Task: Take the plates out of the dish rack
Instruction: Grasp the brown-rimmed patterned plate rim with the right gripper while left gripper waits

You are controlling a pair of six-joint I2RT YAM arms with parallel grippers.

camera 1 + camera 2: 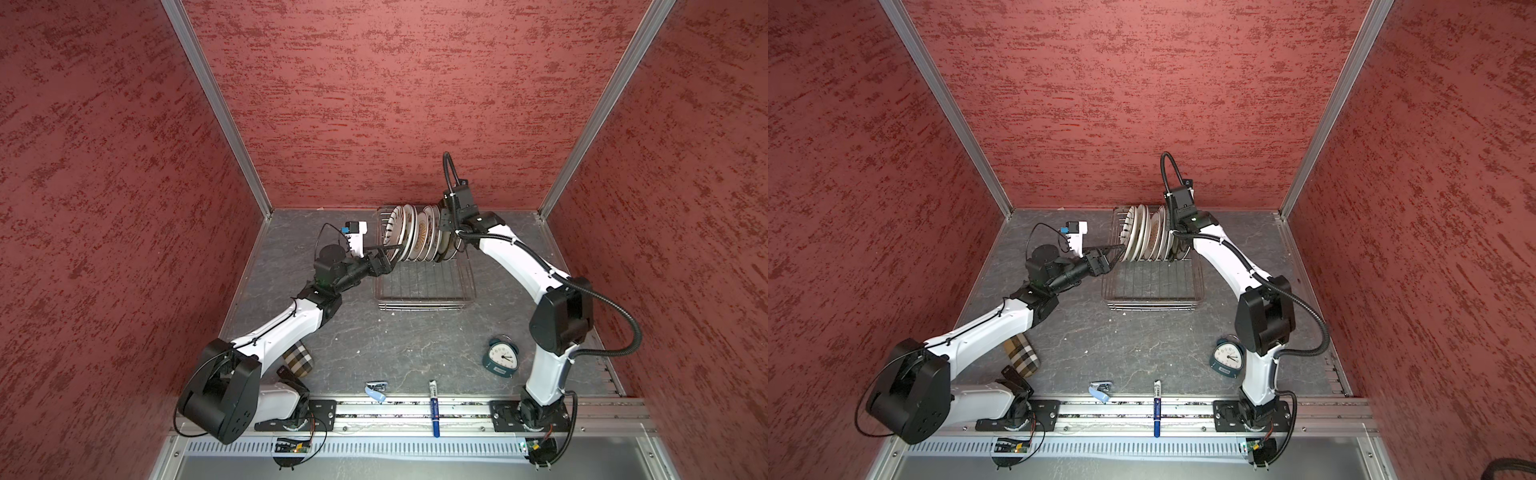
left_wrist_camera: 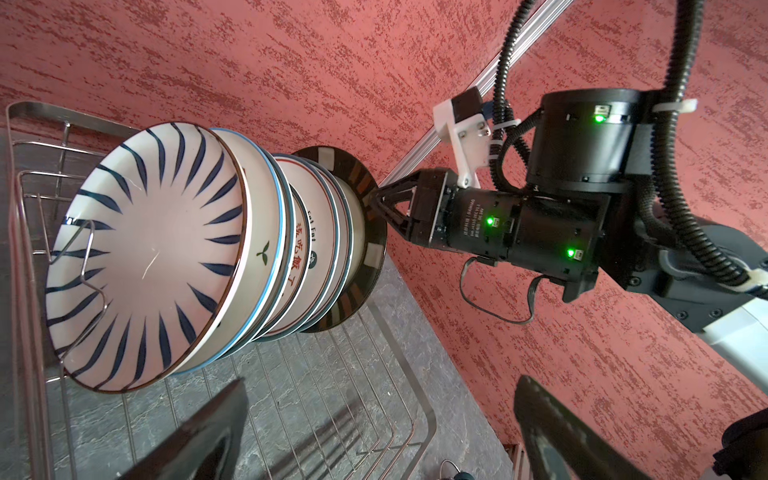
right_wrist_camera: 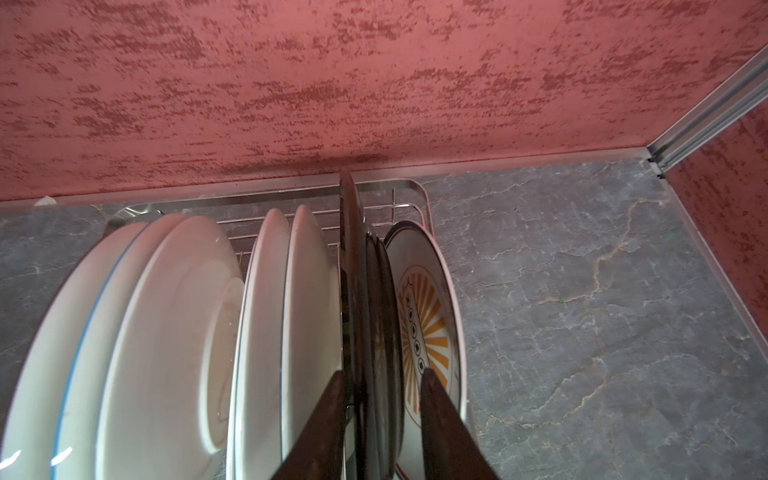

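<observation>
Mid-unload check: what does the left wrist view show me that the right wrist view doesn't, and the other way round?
Left wrist only: the blue-dash plate face-on, the left gripper open and empty, and the right gripper seen from outside. Right wrist only: the orange sunburst plate beyond the dark-rimmed plate, and the right gripper's fingers on either side of that dark rim; whether they clamp it is not clear. Both: the dark-rimmed plate, the white plates beside it, the dish rack.
</observation>
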